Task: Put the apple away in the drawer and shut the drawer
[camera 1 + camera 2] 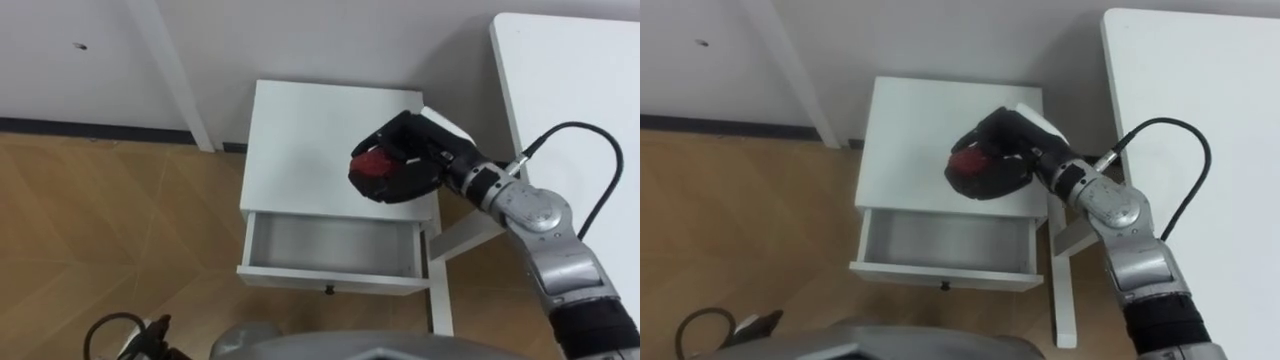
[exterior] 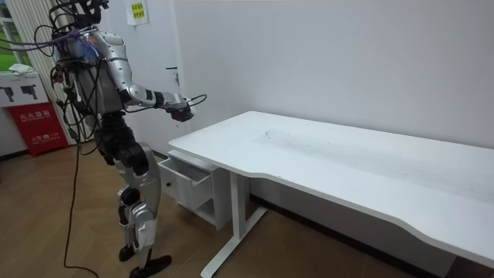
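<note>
A: Largest item first?

B: White desk (image 1: 560,80), right side, running far to near. Leg and foot bar just beside the cabinet.

A: Next down?

B: White cabinet (image 1: 300,140), left of the desk, backed against the far wall. Flat top, seen from above.

A: Drawer status?

B: Drawer (image 1: 330,245) pulled out toward the near side, standing open, pale grey inside. Small dark knob (image 1: 329,290) at mid-front.

A: Robot position?

B: Room view: upright on the wood floor, on the near side of the cabinet, by the end of the desk. Right arm stretched forward.

A: Hand?

B: Right hand (image 1: 410,160), in from the right, over the right part of the cabinet top, just far of the open drawer. Dark fingers curled round the apple, firmly grasping. Room view: held well above cabinet height.

A: Apple location?

B: Apple (image 1: 373,162), red, inside that grasp, partly covered by the fingers. Above the cabinet top, not in the drawer.
</note>
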{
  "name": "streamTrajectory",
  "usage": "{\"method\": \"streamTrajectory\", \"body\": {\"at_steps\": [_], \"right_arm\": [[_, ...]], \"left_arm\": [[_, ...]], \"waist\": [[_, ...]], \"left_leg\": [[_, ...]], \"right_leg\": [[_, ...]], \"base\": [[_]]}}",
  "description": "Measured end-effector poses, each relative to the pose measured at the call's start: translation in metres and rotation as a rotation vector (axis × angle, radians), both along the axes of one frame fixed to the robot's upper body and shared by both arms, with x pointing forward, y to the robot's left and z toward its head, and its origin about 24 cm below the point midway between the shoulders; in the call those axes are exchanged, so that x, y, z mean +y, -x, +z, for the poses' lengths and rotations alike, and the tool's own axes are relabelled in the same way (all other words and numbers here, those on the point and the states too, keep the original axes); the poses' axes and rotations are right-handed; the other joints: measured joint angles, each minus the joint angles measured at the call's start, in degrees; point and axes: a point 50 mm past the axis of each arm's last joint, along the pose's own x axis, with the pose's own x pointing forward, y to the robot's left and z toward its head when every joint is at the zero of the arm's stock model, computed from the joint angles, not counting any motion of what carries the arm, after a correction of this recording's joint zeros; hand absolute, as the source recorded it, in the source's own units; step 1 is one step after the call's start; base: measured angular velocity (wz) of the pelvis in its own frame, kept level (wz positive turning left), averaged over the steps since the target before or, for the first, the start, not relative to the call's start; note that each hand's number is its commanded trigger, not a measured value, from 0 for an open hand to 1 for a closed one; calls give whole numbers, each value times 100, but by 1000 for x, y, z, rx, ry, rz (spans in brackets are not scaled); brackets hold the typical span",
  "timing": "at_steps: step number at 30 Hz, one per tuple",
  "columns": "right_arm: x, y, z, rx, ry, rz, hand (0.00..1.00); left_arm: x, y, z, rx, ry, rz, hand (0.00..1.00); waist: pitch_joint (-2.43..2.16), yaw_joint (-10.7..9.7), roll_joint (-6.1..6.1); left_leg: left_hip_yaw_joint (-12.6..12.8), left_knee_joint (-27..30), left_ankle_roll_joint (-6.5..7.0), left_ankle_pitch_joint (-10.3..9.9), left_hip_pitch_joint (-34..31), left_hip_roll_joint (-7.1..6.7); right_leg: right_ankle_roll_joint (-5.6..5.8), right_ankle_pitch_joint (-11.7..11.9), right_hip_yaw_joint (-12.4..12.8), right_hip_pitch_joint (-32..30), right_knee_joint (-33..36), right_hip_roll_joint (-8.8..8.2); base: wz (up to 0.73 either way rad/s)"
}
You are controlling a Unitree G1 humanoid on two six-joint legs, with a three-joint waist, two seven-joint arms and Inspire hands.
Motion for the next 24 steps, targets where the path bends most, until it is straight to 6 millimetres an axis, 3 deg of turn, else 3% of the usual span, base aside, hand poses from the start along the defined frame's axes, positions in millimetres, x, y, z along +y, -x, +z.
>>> {"method": "streamTrajectory", "body": {"at_steps": [11,12,14,24], "right_arm": [[10,3,1,22,-11,80,100],[10,3,1,23,-11,83,89],[11,3,0,29,-8,97,0],[13,5,-2,34,10,104,0]], "left_arm": [[-5,-1,-2,13,43,-7,0],[-6,-1,-2,13,44,-8,0],[-6,-1,-2,13,45,-8,0],[-7,0,-2,13,45,-7,0]], "waist": [[-4,-5,25],[-4,-5,25],[-4,-7,26],[-11,-5,32]], "left_leg": [[-87,-7,0,0,2,-17],[-97,-6,0,0,4,-18],[-123,-2,0,0,11,-20],[-125,2,0,0,26,-22]], "right_leg": [[0,0,-4,36,-1,0],[0,0,-5,44,-3,0],[0,0,-6,67,-9,3],[0,0,0,71,-9,2]], "base": [[3],[9],[7],[0]]}}
